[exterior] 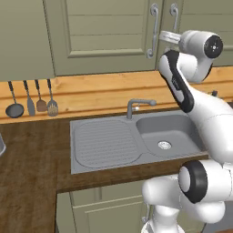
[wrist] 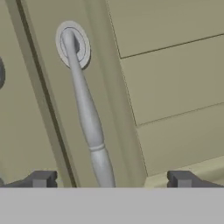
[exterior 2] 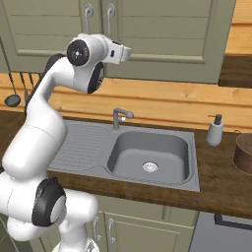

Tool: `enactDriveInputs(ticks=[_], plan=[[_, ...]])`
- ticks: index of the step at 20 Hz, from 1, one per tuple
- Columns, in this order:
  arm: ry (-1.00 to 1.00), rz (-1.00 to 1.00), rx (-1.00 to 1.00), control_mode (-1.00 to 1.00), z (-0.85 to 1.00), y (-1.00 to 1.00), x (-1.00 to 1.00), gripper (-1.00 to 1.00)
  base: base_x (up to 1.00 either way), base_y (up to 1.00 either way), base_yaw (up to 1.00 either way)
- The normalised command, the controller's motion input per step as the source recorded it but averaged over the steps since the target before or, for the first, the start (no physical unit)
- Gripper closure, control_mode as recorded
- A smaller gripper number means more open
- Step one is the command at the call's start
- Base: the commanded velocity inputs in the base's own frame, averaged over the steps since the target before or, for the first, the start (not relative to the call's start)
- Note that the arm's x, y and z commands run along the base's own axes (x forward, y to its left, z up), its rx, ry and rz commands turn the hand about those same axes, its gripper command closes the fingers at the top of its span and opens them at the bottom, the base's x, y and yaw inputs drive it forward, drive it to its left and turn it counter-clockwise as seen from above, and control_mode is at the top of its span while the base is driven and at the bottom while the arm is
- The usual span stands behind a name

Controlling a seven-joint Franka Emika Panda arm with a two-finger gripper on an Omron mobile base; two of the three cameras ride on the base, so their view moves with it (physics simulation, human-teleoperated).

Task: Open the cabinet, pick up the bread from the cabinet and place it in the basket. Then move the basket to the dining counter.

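Kitchen, robot arm raised at wall cabinet (exterior: 109,36), doors shut.
You see the gripper (wrist: 111,179) w/ jaws spread wide, holding nothing, straddling the grey bar handle (wrist: 85,109) close up; basket (exterior 2: 244,152) sits on worktop, far right.

Cabinet (exterior: 104,36): sage-green wall unit with tall panelled doors, mounted above a wooden backsplash; both doors are shut. Curved grey metal bar handles (wrist: 85,109) are fixed upright beside the central seam. Basket (exterior 2: 244,152): round, brown, seen partly at the frame edge, set on the dark wood surface (exterior 2: 221,182).
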Motion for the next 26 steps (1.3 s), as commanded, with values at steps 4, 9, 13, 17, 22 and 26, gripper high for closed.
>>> enactDriveInputs(ticks=[4,9,13,17,22,26], plan=[[0.0,0.0,0.01,-1.0,0.0,-0.16,0.58,-1.0,0.0,0.0,0.0],[0.03,0.0,0.0,-1.0,-0.15,-0.1,0.58,-1.0,0.0,0.0,0.0],[0.01,0.0,0.0,-1.0,-0.14,-0.04,0.53,-1.0,0.0,0.0,0.0],[0.05,0.0,0.0,-1.0,-0.19,-0.09,0.35,1.0,0.0,0.0,0.0],[0.01,0.0,0.0,-1.0,0.0,-0.25,-0.41,1.0,0.0,0.0,0.0],[0.03,-0.01,0.0,-1.0,0.0,-0.35,-0.78,1.0,0.0,0.0,0.0]])
